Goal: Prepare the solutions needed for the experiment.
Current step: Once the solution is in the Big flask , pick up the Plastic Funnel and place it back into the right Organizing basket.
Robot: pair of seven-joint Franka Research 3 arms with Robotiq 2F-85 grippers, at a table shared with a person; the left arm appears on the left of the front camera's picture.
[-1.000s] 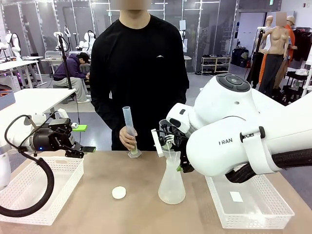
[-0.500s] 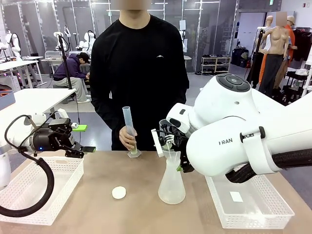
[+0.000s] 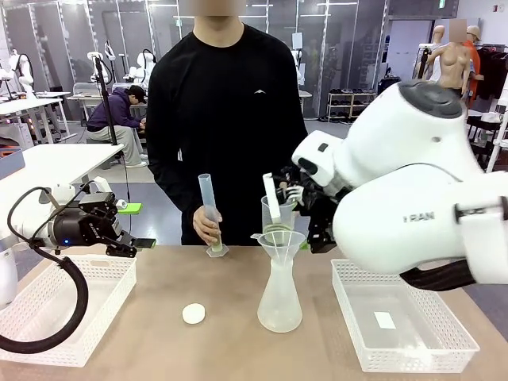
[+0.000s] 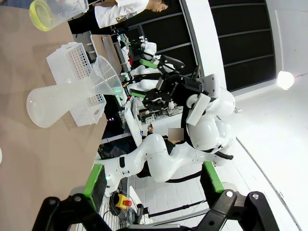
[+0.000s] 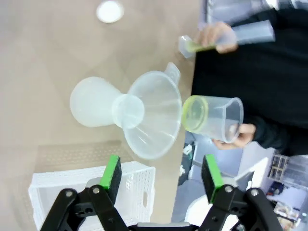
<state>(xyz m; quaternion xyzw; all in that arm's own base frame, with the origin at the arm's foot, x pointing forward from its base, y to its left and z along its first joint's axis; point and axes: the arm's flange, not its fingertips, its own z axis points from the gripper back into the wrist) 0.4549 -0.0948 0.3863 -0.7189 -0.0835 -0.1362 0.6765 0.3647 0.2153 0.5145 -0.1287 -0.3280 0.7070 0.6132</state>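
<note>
Your right fingers point(image 5: 112, 175) and left fingers point(image 4: 95, 179) are both hanging apart, gripping nothing. On the tabletop point(image 3: 222, 349) the flask point(image 3: 279, 305) is wearing a funnel point(image 3: 282, 246), and a person's hand point(image 5: 236, 135) is holding a beaker point(image 5: 219, 118) right by its rim. The solutions point(image 5: 194, 114) are pooling shallow in that beaker. I'm guessing it's light, sloshy, thin slick plastic, so you'd probably pinch mid-wall, gently.

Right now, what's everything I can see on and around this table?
Conical flask: one, translucent, table centre.
Funnel: one, translucent, in the flask's neck.
Beaker: one, clear, held by the funnel's rim.
Graduated cylinder: one, clear, table's far edge.
Solution: two small amounts, yellow-green, beaker bottom and cylinder base.
Cap: one, white, left of the flask.
Baskets: two, white, table's left and right ends.
Person's hands: two, one on the beaker, one on the cylinder.
Grippers: two, black, green pads, open: left gripper, right gripper.
</note>
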